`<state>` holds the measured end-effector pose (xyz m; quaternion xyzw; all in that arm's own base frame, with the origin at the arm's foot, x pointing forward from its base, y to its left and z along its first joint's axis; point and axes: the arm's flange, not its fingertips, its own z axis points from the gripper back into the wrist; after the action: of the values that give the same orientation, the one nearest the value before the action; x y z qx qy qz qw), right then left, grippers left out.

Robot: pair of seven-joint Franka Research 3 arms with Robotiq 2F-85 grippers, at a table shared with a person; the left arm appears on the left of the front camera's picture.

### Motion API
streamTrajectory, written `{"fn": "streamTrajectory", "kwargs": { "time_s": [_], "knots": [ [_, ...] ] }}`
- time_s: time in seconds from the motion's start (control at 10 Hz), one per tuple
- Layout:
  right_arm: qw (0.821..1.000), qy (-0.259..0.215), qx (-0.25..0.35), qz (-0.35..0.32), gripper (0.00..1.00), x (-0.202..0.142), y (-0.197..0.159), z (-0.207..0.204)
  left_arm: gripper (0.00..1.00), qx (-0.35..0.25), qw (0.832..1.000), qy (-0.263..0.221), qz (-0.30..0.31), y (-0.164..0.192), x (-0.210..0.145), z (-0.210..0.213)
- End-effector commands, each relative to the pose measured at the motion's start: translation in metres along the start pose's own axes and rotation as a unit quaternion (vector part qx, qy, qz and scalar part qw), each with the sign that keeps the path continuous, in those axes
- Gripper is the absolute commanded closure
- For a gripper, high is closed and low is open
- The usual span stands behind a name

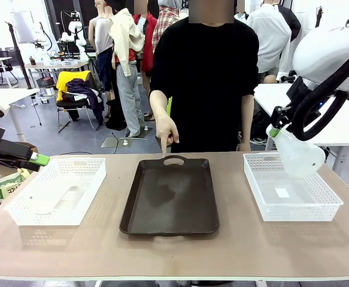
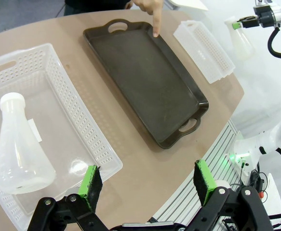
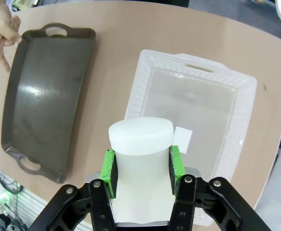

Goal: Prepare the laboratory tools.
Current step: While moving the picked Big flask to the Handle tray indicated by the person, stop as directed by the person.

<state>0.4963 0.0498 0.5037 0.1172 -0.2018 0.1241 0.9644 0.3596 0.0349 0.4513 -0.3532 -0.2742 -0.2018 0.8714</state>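
One frosted-white flask [image 3: 140,144] hangs tilted above the right white basket [image 1: 294,212], its neck clamped between the green pads of my right gripper [image 3: 141,166]. In the front view that flask [image 1: 298,156] hangs from my right gripper [image 1: 276,130]. The second flask [image 2: 20,144] lies on its side in the left white basket [image 2: 77,106]. My left gripper [image 2: 147,180] hovers open above that basket's near corner, holding nothing, and sits at the table's left edge [image 1: 39,159]. A person's hand [image 1: 165,134] points down at the far end of the dark brown tray [image 1: 171,197].
The tray [image 2: 150,77] lies between the two baskets, nothing on it. The right basket [image 3: 198,65] holds just a small white label. The person stands at the far side of the table. Bare tabletop runs along the front edge.
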Motion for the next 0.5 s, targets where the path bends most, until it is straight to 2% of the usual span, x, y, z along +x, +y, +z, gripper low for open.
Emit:
{"fn": "streamTrajectory", "kwargs": {
  "time_s": [0.0,0.1,0.2,0.4],
  "knots": [
    [0.999,-0.024,0.025,0.012,1.0,-0.0066,-0.0013,-0.0017,0.0,-0.01,1.0,-0.01,-0.01,0.0027,-0.0012,-0.0011],
    [0.999,-0.028,0.027,0.015,1.0,-0.0073,-0.0015,-0.0014,0.0,-0.01,1.0,-0.01,-0.01,0.0027,-0.0012,-0.0011],
    [1.0,-0.004,0.004,0.001,1.0,0.0002,0.0,0.0002,0.0,-0.01,1.0,-0.01,-0.01,0.0027,-0.0012,-0.0011],
    [1.0,-0.004,0.004,0.001,1.0,0.0002,0.0,0.0002,0.0,-0.01,1.0,-0.01,-0.01,0.0027,-0.0012,-0.0011]
  ]
}}
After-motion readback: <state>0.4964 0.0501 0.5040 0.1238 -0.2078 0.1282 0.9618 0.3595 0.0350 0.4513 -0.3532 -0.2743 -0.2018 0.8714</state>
